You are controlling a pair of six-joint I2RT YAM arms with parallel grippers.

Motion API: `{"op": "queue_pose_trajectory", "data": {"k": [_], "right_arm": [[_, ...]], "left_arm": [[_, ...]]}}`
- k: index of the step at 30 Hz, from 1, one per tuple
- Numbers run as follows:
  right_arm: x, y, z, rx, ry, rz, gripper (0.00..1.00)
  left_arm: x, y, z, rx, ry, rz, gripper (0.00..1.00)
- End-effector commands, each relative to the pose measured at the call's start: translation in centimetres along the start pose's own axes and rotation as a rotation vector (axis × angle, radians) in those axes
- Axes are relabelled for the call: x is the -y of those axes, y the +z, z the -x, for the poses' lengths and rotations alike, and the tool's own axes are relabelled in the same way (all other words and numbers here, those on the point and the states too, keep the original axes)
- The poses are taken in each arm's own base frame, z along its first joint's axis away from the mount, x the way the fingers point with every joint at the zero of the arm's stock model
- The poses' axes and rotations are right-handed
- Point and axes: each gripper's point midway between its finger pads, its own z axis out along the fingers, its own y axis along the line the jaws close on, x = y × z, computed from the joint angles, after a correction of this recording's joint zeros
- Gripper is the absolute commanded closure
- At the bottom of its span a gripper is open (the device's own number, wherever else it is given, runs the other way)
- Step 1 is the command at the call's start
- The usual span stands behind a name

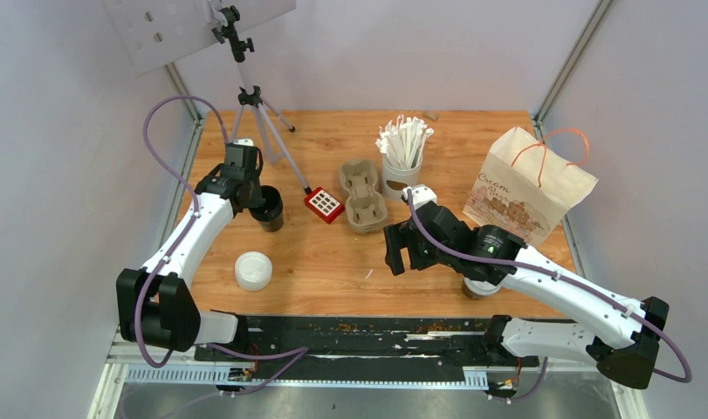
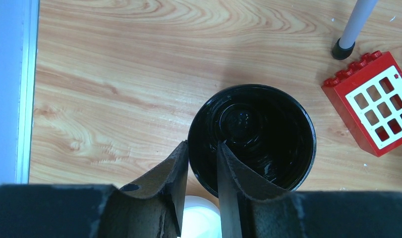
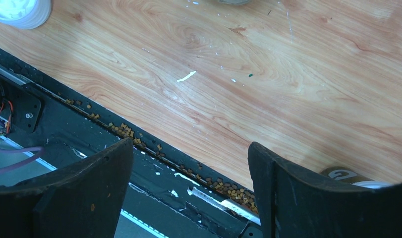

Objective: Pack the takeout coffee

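My left gripper (image 2: 202, 148) is down on the open cup (image 2: 252, 134), at 9 o'clock on the table (image 1: 333, 262). Fingers straddle the rim at the cup's near side, one outside the wall and one inside. The gap is narrow and dark interior shows between the wall and the inner finger, so it is not clamped and nothing is held. The cup is upright with no lid on, glossy black inside.

The lid (image 1: 253, 270) lies flat on the wood at 6 o'clock of that cup, apart from it. A red block (image 1: 324, 204) sits at 3 o'clock of the cup, near it.

My right gripper (image 3: 190, 148) has its jaws wide and holds nothing. It hangs over bare wood near the table's front edge.

The second cup (image 3: 345, 173) is at 4 o'clock on the table, mostly hidden under my right arm. A brown side and a bit of white top show.

The tray (image 1: 363, 196) is at 12 o'clock, with the stick cup (image 1: 401, 175) just beside it at 1 o'clock. The bag (image 1: 525, 188) stands at 2 o'clock.
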Motion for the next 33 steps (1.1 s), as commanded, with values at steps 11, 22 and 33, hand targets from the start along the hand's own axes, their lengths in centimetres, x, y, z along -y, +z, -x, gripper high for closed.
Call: {"op": "queue_pose_trajectory", "data": {"k": [11, 22, 33], "right_arm": [[-0.4, -0.2, 0.7, 0.021, 0.014, 0.009, 0.16], [-0.4, 0.1, 0.5, 0.016, -0.001, 0.01, 0.16], [-0.7, 0.6, 0.5, 0.01, -0.02, 0.019, 0.16]], "left_arm": [[-0.8, -0.3, 1.4, 0.04, 0.022, 0.028, 0.61], [-0.7, 0.4, 0.8, 0.03, 0.036, 0.024, 0.76], [0.4, -1.2, 1.4, 0.033, 0.035, -0.063, 1.0]]}}
